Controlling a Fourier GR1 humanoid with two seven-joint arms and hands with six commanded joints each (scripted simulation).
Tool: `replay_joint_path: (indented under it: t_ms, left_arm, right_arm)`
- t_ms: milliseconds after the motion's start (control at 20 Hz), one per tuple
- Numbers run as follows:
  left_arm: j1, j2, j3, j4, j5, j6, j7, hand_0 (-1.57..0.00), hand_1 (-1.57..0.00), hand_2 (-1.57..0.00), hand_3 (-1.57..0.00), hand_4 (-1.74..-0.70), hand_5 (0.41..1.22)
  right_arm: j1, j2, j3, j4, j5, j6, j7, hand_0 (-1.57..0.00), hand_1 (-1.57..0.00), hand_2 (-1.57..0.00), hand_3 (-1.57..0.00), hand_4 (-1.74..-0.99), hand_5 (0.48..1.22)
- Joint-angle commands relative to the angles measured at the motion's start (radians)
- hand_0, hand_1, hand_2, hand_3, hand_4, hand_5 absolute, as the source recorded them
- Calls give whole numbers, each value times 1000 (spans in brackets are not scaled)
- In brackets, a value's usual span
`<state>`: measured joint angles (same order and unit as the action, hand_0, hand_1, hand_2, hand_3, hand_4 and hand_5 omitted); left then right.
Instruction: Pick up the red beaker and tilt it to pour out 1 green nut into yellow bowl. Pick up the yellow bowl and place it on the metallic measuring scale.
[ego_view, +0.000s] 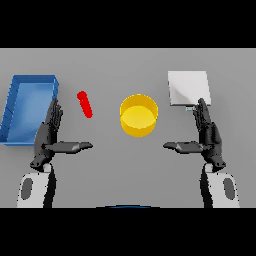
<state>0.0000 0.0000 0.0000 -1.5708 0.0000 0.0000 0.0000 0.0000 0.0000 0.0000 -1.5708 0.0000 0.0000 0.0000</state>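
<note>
While both rest near the desk's (125, 65) front edge, the left hand (49, 135) and right hand (207, 134) are released, fingers straight, thumbs inward, touching nothing; red beaker (85, 104) and yellow bowl (138, 116) lie apart between them.

You have a single view, taken from the robot's head and looking down and forward onto the grey table (128, 65). It faces away from the body, so the near edge lies at the bottom and the far edge toward the top. Your left is the robot's left. The camera stands far enough back to take in the blue tray (20, 107) at the left edge and the metallic scale (187, 87) on the right, with both arms entering from below. With no second view, nothing is shared between cameras.
</note>
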Motion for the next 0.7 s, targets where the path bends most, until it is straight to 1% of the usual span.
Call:
replay_joint_path:
  t_ms: [0, 250, 300, 350, 400, 450, 500, 550, 600, 650]
  left_arm:
    - [1, -1, -1, -1, 0, 1, -1, 1, 1, 1, 1, -1141, 660]
    - [12, -11, -15, -19, -13, 9, 0, 1, 1, 1, 1, -1141, 660]
    - [59, 17, -58, -71, -64, -4, -30, 1, 1, 1, 1, -1141, 660]
    - [105, 34, -91, -136, -101, -8, -48, 1, 1, 1, 1, -1143, 660]
    - [119, 47, -109, -172, -119, -15, -21, 1, 1, 1, 1, -1144, 660]
    - [129, 55, -123, -202, -137, -13, 5, 1, 1, 1, 1, -1142, 662]
    - [137, 70, -122, -213, -142, -17, 24, 1, 1, 1, 1, -1138, 660]
    - [134, 72, -127, -216, -140, -25, 45, 1, 1, 1, 1, -1136, 657]
    - [140, 74, -130, -219, -140, -29, 57, 1, 1, 1, 1, -1138, 655]
    - [137, 67, -141, -220, -148, -28, 71, 1, 1, 1, 1, -1139, 652]
  right_arm:
    - [-2, -1, -1, 1, -1, -1, 1, 1, 1, 1, 1, -1071, 578]
    - [-25, -10, -15, 21, -12, 3, 11, 1, 1, 1, 1, -1071, 578]
    - [5, -55, 28, -22, 101, -27, -62, 1, 1, 1, 1, -1071, 578]
    - [36, -69, 66, -46, 177, -45, -111, 1, 1, 1, 1, -1072, 577]
    - [37, -88, 78, -69, 219, -57, -102, 1, 1, 1, 1, -1066, 576]
    - [56, -90, 95, -80, 248, -63, -110, 1, 1, 1, 1, -1064, 577]
    - [53, -88, 101, -93, 255, -66, -100, 1, 1, 1, 1, -1071, 581]
    - [57, -87, 109, -100, 263, -64, -97, 1, 1, 1, 1, -1084, 585]
    - [74, -81, 115, -105, 252, -53, -112, 1, 1, 1, 1, -1103, 592]
    - [66, -85, 108, -109, 240, -45, -94, 1, 1, 1, 1, -1118, 600]
